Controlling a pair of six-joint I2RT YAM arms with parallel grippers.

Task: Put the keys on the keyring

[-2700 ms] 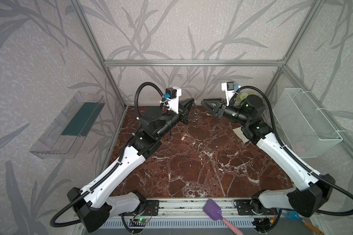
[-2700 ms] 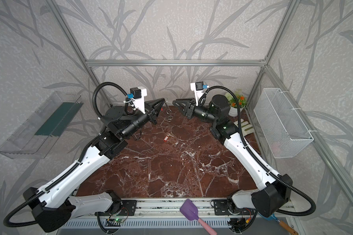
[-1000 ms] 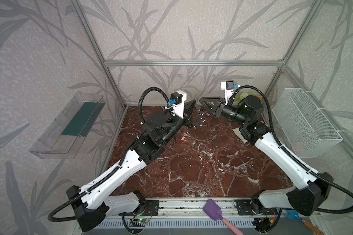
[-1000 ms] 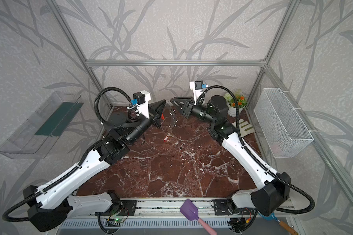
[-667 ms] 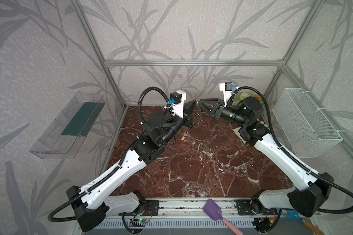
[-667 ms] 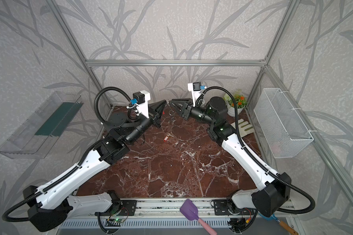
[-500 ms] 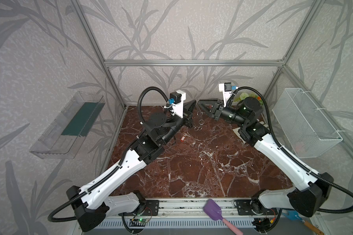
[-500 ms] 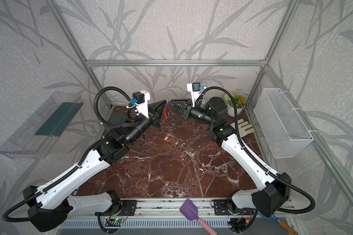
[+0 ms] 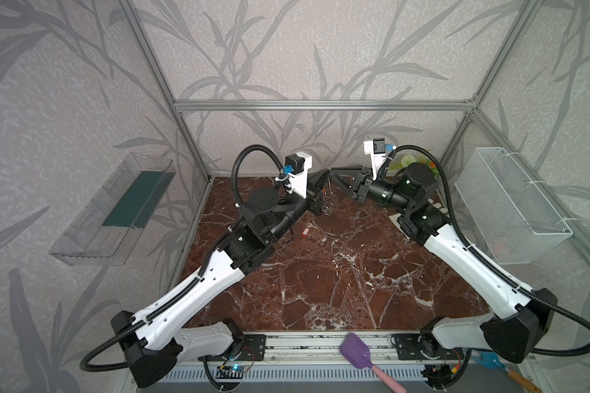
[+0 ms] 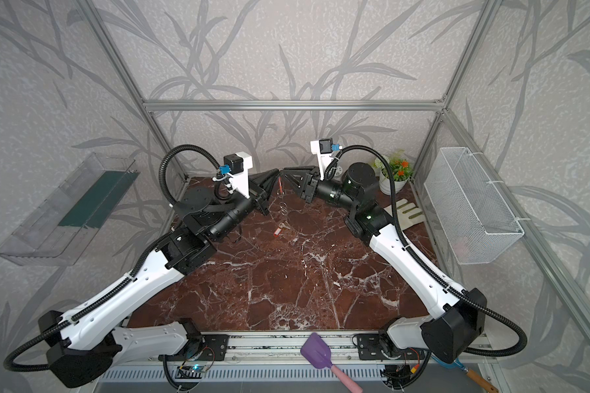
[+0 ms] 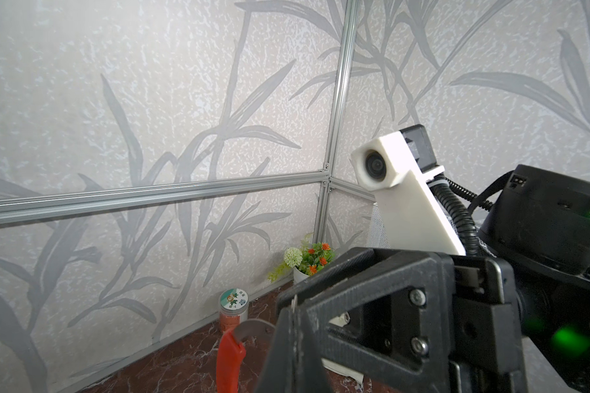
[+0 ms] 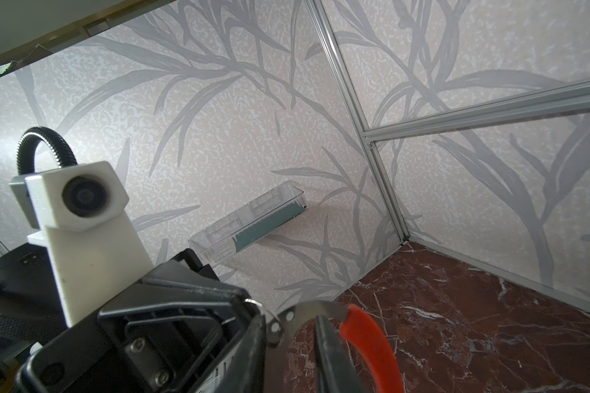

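Drawing nearer than a second ago, bringing right gripper (image 10: 288,175) tip to tip with left gripper (image 10: 276,172), raised over the far end of the table (image 10: 286,289). Clamping the keyring (image 10: 280,185) in the left jaws, red section showing, small rings (image 10: 284,206) dangling below. Narrowing the right jaws at the silvery band, not showing whether gripping. Leaving the keys (image 10: 278,231), a red-orange tag, lying on the table underneath, not yet threaded.

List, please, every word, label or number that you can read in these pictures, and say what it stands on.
No text reads clearly anywhere.
Jar lid: a sticker with a cartoon figure and small characters, too blurred to read.
Key tag on the table: white label face, too small to tell whether anything is written.
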